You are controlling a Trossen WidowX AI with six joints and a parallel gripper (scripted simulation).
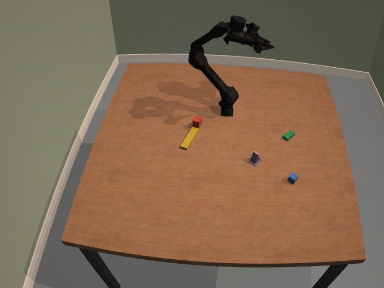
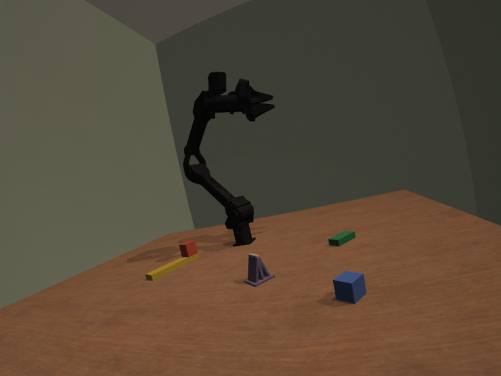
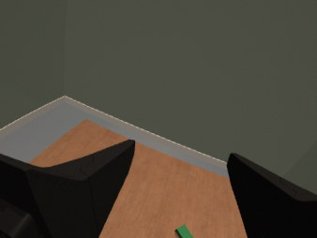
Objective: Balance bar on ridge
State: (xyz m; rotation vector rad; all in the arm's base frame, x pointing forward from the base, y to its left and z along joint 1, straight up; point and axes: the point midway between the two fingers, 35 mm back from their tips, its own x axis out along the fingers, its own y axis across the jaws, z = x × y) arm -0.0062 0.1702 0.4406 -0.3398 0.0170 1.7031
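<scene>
Black parallel-jaw gripper [image 2: 264, 104] hangs high above the far part of the brown wooden table [image 1: 198, 210], carried by the black jointed arm [image 1: 204, 66], whose base stands near the table's middle-far region. Its jaws stand apart with nothing between them; in the wrist view the two dark fingers frame bare tabletop and a small flat green block [image 3: 185, 235] far below.

On the table, the long flat yellow bar [image 1: 190, 138] lies flat on the wood, well apart from the gripper. A small red cube [image 1: 197, 121] sits at the bar's far end; from the exterior view it appears to touch or rest on that end, though which cannot be told for sure. The small purple wedge-shaped ridge [image 2: 258, 270] stands upright on its flat base, well apart from the bar, toward the middle of the table. The green block [image 1: 288, 135] lies beyond the ridge, and a blue cube [image 2: 349, 287] sits on the nearer side of it, tilted slightly in the exterior view.
</scene>
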